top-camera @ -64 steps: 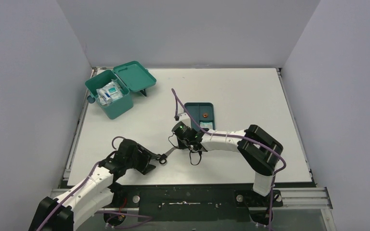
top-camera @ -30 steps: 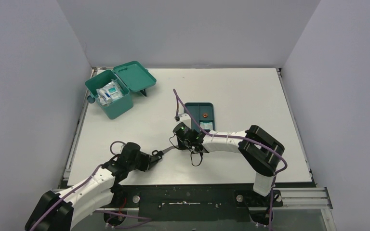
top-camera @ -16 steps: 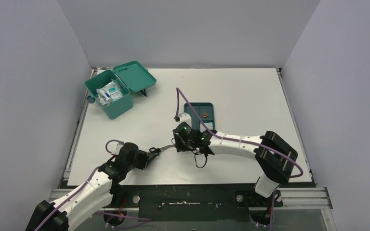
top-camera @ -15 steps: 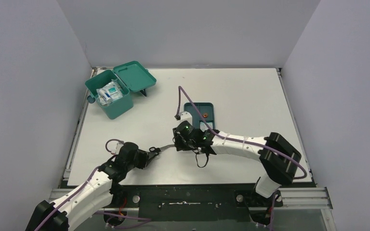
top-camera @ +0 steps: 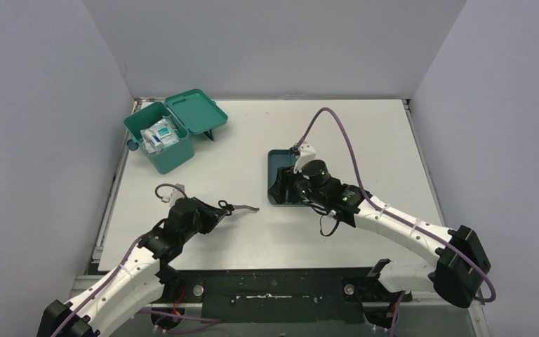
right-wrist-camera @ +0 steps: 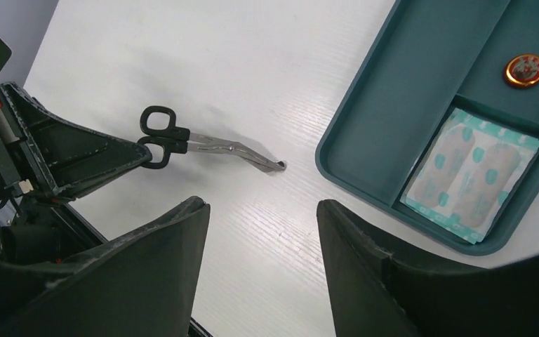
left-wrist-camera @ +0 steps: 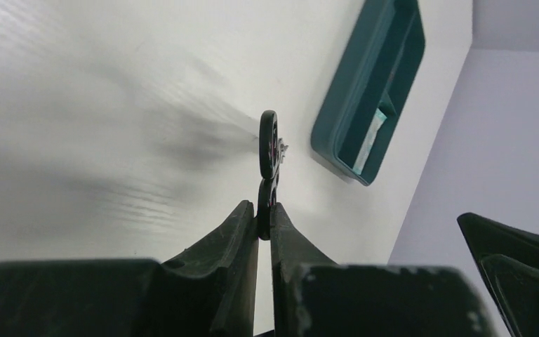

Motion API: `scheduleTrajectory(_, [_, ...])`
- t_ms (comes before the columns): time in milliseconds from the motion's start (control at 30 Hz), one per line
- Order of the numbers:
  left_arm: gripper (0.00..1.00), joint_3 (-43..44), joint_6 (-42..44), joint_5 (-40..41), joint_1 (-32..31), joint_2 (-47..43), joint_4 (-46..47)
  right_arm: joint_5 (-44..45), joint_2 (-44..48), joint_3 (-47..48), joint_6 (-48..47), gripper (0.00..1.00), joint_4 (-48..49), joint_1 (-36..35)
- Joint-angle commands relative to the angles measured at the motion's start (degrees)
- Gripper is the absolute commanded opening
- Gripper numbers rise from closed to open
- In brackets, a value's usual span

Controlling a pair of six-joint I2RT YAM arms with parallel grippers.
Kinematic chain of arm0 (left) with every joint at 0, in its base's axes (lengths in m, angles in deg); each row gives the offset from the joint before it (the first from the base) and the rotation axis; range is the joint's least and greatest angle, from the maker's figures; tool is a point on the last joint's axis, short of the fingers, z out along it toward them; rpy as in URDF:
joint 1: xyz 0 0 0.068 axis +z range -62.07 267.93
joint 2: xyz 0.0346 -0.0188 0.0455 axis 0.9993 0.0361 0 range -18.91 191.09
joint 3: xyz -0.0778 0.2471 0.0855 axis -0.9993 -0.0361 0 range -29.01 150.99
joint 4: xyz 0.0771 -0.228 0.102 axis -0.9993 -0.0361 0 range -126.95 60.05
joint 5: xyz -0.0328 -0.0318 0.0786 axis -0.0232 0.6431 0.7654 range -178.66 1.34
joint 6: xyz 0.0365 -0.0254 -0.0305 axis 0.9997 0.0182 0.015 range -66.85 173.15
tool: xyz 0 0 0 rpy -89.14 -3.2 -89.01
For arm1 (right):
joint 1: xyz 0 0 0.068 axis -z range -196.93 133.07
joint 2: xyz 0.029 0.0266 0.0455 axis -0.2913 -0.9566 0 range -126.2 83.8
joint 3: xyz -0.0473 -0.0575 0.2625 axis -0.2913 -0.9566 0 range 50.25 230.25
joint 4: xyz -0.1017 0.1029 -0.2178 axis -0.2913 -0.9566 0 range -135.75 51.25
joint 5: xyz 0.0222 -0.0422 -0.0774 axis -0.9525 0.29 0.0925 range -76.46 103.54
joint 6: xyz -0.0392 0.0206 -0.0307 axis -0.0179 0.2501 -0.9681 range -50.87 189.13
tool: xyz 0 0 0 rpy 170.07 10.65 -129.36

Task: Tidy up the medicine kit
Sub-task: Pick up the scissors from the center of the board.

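Note:
The medicine kit (top-camera: 160, 144), a teal-green box, stands at the far left with its lid (top-camera: 196, 111) swung open and white packets inside. A pair of scissors (top-camera: 242, 208) with black handle rings lies low over the table. My left gripper (top-camera: 221, 208) is shut on one handle ring (left-wrist-camera: 269, 137), pinched between its fingertips (left-wrist-camera: 264, 214). In the right wrist view the scissors (right-wrist-camera: 210, 146) point towards the tray. My right gripper (right-wrist-camera: 260, 210) stands open and empty by the left edge of the tray (top-camera: 278, 188).
A dark blue-teal divided tray (top-camera: 275, 161) lies mid-table under the right wrist. In the right wrist view it (right-wrist-camera: 393, 126) holds a packet of plasters (right-wrist-camera: 470, 172) and a small round orange tin (right-wrist-camera: 524, 69). Grey walls close in the table on three sides.
My right gripper has opened, let go of the scissors and drawn back right to the tray. The left gripper has taken the scissors by the handle and has shifted slightly forward.

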Motion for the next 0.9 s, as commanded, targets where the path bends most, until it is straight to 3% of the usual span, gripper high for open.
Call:
scheduleTrajectory(0, [0.00, 4.95, 10.62, -1.35, 0.08, -1.56, 3.02, -6.11, 3.50, 0.45, -4.43, 0.61, 2.63, 1.60])
scheduleTrajectory(333, [0.00, 15.09, 29.26, -8.40, 0.08, -0.82, 2.37, -14.25, 4.72, -0.51, -9.29, 0.65, 6.08, 2.50])
scheduleTrajectory(600, [0.00, 27.78, 42.54, -23.45, 0.53, 10.28, -0.18, -5.52, 8.71, 3.68, -3.61, 0.67, -3.56, 5.04])
scheduleTrajectory(767, [0.00, 31.77, 45.26, -35.22, 1.90, 19.70, 0.53, -2.53, 13.37, 3.26, -0.39, 0.77, -5.45, 5.58])
scheduleTrajectory(867, [0.00, 36.49, 50.77, -37.90, 2.99, 25.62, -3.27, -1.32, 15.86, 3.49, 0.27, 0.93, -7.12, 5.62])
